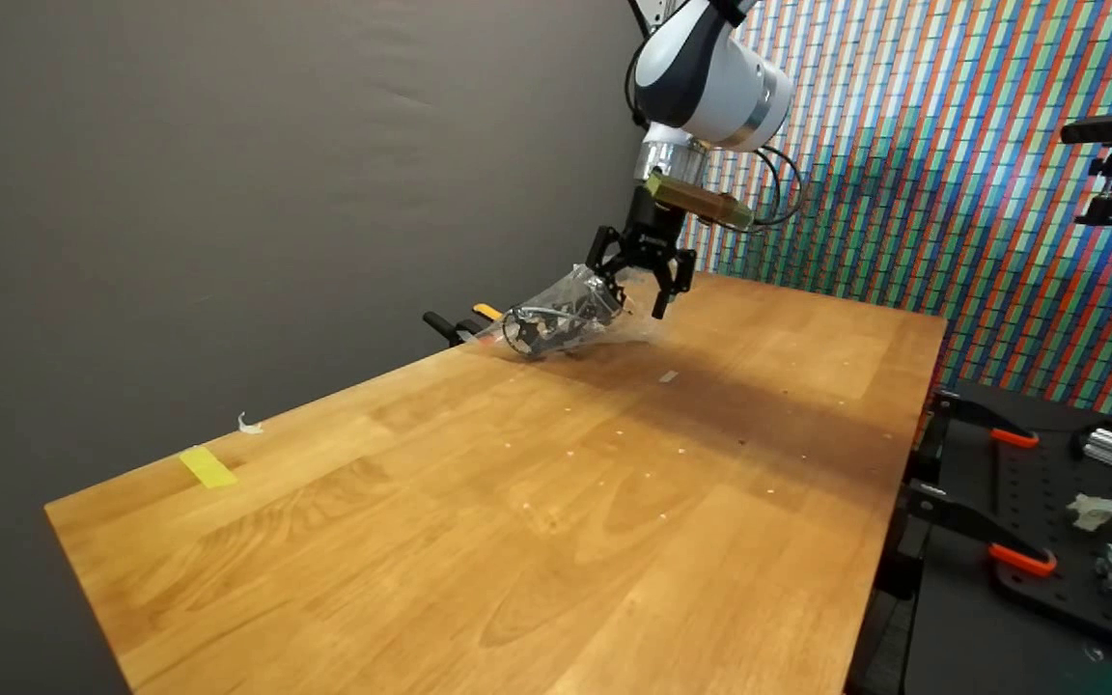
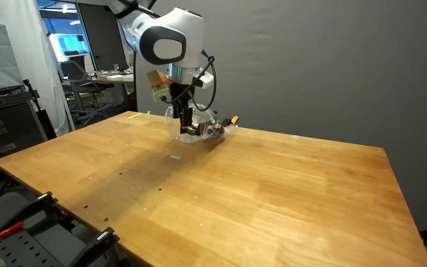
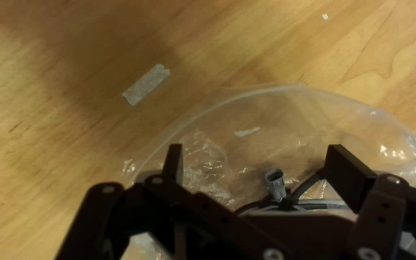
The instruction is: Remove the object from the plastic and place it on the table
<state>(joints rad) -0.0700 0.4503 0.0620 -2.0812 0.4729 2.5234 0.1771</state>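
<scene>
One clear plastic bag (image 1: 570,297) lies on the wooden counter (image 1: 517,541), near the edge by the grey wall (image 1: 276,193). Dark cable harness (image 1: 551,326) inside the bag; its grey connector (image 3: 275,182) shows in the wrist view. Gripper (image 3: 254,153) released, fingers (image 3: 349,177) spread wide over the bag; can't tell if they touch the plastic. Pale tape strip (image 3: 146,85) on the counter near the bag; yellow-and-black handle (image 2: 234,120) at the counter's edge, just beside the bag.
</scene>
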